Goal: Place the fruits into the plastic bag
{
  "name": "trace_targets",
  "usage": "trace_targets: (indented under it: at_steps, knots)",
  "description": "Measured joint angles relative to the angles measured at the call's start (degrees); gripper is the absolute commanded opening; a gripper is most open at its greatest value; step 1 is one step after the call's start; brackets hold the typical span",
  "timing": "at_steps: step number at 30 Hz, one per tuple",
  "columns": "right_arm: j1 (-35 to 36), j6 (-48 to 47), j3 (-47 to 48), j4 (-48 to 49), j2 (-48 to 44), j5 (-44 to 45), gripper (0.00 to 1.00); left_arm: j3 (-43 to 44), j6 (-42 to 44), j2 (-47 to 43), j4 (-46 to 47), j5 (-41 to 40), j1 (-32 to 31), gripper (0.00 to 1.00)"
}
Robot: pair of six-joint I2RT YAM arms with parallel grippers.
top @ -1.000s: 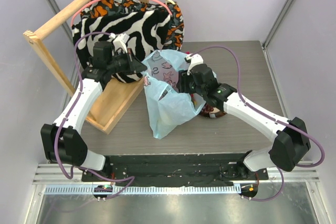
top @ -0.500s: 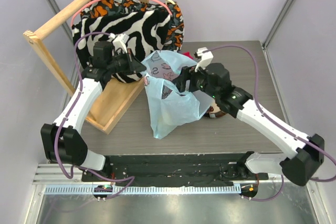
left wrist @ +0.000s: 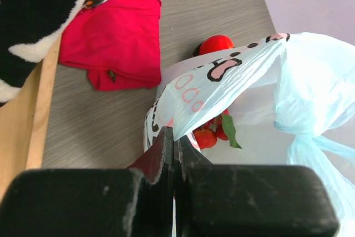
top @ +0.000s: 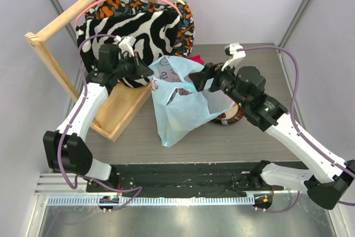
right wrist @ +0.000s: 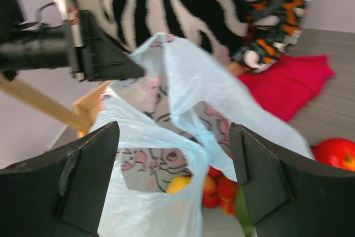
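While the left gripper [left wrist: 175, 137] stayed out at 10 o'clock of the plastic bag [top: 180, 112], its jaws were clamped tight on the bag's rim, holding the mouth up. The right gripper [top: 199, 79] hung at the mouth's 3 o'clock side, jaws spread wide and empty. Inside the bag lay a bunch of little red-yellow balls [left wrist: 208, 136] and a yellow fruit [right wrist: 178, 184]. A red apple [right wrist: 334, 154] sat outside at 4 o'clock, possibly on the dark plate [top: 228, 118], which the arm largely hid.
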Motion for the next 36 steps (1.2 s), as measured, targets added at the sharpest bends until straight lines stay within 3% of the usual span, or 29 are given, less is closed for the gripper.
trace_targets:
  at_steps: [5, 12, 15, 20, 24, 36]
  knots:
    - [-4.7, 0.1, 9.0, -9.4, 2.7, 6.5, 0.88, 0.1, 1.2, 0.0, -1.2, -2.4, 0.0, 0.0]
    - [-21.5, 0.9, 9.7, -15.1, 2.5, 4.1, 0.91, 0.2, 2.7, 0.0, -2.6, -6.8, 0.2, 0.0]
    - [-29.2, 1.9, 8.0, -15.2, 2.7, 1.4, 0.85, 0.2, 2.7, -0.1, -2.8, -7.4, 0.4, 0.0]
    - [-41.7, 5.5, -1.3, -12.3, 7.4, -6.3, 0.84, 0.2, 2.8, -1.6, -2.6, -7.6, 0.4, 0.0]
    - [-42.5, 5.9, -7.3, -13.7, 12.7, -8.0, 0.85, 0.2, 3.8, -2.9, -2.7, -9.0, 0.8, 0.0]
    - [-42.2, 5.1, -11.1, -9.7, 19.6, -10.8, 0.8, 0.2, 5.7, -2.9, -4.6, -12.5, 2.7, 0.0]
